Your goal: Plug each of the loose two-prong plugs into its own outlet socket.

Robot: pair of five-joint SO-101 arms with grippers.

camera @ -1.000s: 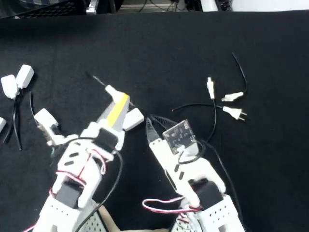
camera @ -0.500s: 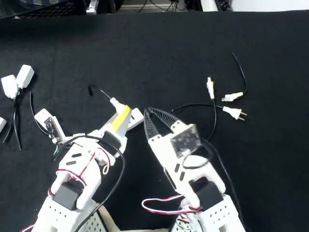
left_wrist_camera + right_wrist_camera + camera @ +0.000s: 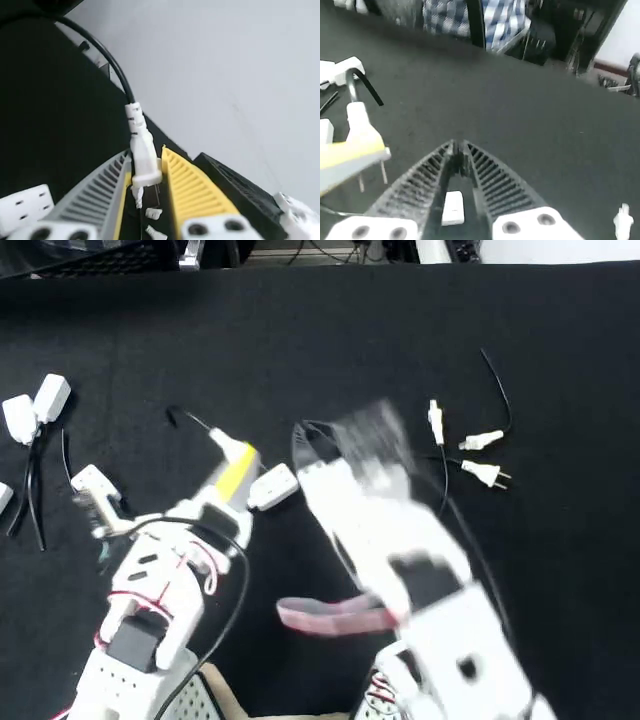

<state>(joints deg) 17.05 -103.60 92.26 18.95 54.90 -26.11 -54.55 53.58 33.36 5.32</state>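
My left gripper (image 3: pixel 234 458), with one yellow finger, is shut on a white two-prong plug (image 3: pixel 142 156) whose black cord (image 3: pixel 107 60) trails away from it. The plug's prongs (image 3: pixel 383 172) hang free above the table. A white outlet socket (image 3: pixel 272 486) lies just right of that gripper on the black cloth. My right gripper (image 3: pixel 312 440) is blurred above the cloth beyond the socket; its dark ribbed fingers meet at the tips (image 3: pixel 458 147) with nothing between them. The same socket (image 3: pixel 452 207) shows beneath them.
Three loose white plugs (image 3: pixel 436 420) (image 3: pixel 483 440) (image 3: pixel 487 476) with black cords lie at the right. Several more sockets (image 3: pixel 50 395) (image 3: pixel 18 416) (image 3: pixel 92 485) sit at the left. The table's far edge (image 3: pixel 320 265) borders room clutter.
The right arm has swung up and away from the table's front and is blurred by motion; its fingers have stayed shut. The left gripper, still holding the plug, has shifted slightly left.
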